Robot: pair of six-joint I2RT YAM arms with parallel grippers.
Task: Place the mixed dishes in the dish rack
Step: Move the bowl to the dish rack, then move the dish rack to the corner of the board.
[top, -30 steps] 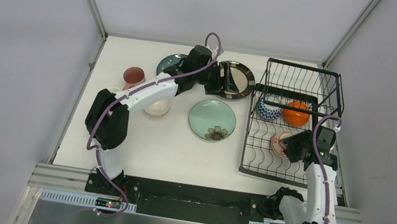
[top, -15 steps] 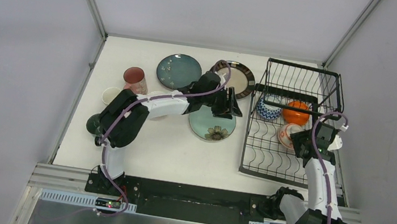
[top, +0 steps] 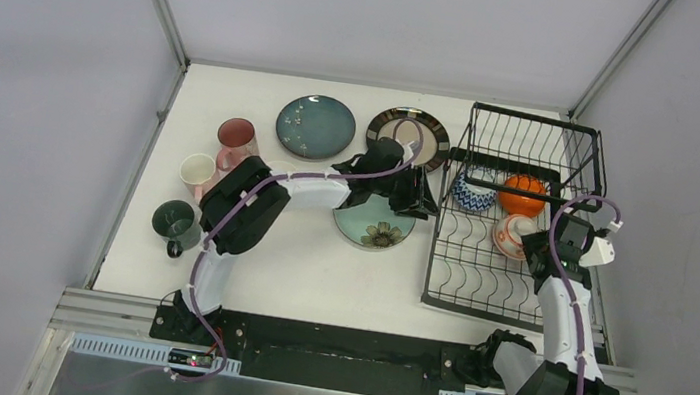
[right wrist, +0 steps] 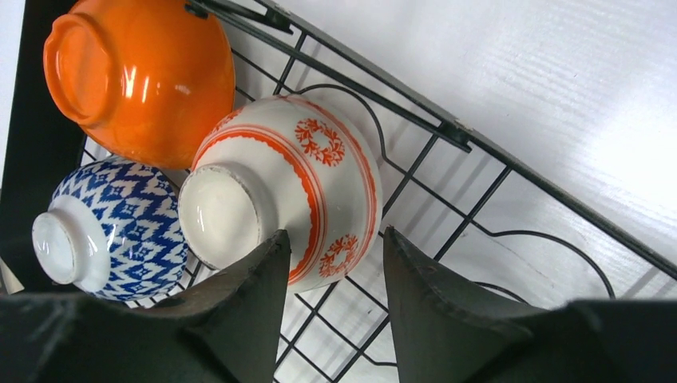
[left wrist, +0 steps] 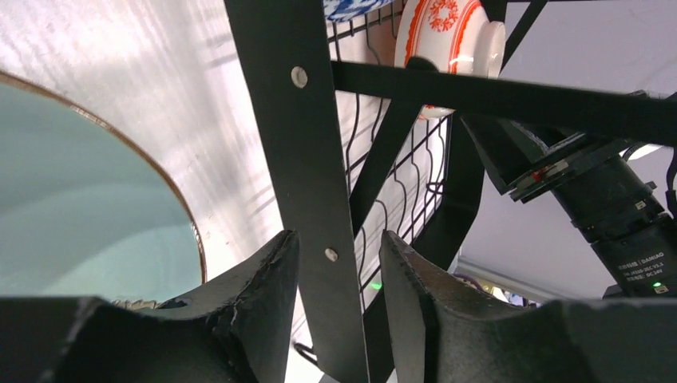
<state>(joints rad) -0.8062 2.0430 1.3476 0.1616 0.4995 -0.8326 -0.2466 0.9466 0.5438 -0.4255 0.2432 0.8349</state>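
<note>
- My left pincer stands apart astride a dish rack bar, frame centre; contact unclear.
- My right pincer apart; red-patterned bowl lies in the dish rack, centre; touch hidden.

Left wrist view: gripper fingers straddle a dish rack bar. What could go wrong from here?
If the left gripper closes on the dish rack bar and pulls, the rack may slide and upset the red-patterned bowl beside the orange bowl. The mint plate lies just beside that gripper; a sideways move could shove it. The right gripper stands open near the red-patterned bowl; a sliding rack might knock them together.
</note>
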